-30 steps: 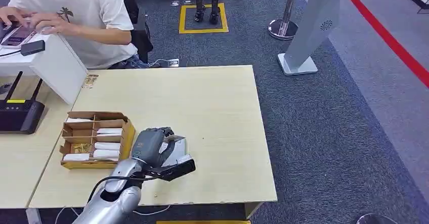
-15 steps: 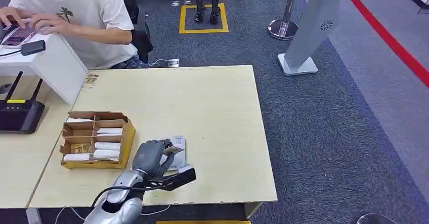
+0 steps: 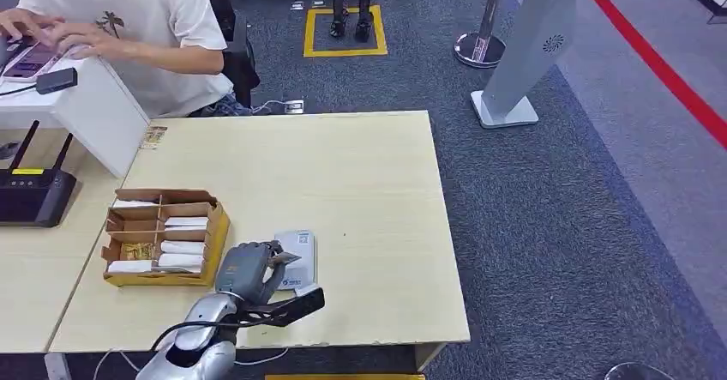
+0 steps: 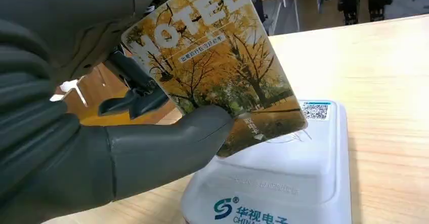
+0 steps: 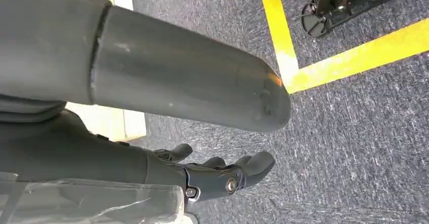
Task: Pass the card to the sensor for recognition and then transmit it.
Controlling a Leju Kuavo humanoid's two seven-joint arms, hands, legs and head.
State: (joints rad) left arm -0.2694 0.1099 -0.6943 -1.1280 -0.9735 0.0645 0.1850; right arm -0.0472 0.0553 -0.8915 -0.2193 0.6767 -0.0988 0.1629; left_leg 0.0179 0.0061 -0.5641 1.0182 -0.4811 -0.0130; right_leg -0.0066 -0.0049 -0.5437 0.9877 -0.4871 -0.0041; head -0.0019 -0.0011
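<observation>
Currently left hand (image 3: 249, 270) pinches the hotel card (image 4: 217, 67) between thumb and fingers, tilted just above the white sensor (image 4: 283, 178), lower centre of the head frame on the table (image 3: 360, 183). Right hand (image 5: 222, 176) hangs over carpet, fingers loosely apart, holding nothing.

Glossy printed card (image 4: 217, 67); smooth white plastic sensor (image 4: 283, 178); matt wood-grain table (image 3: 343, 174).
</observation>
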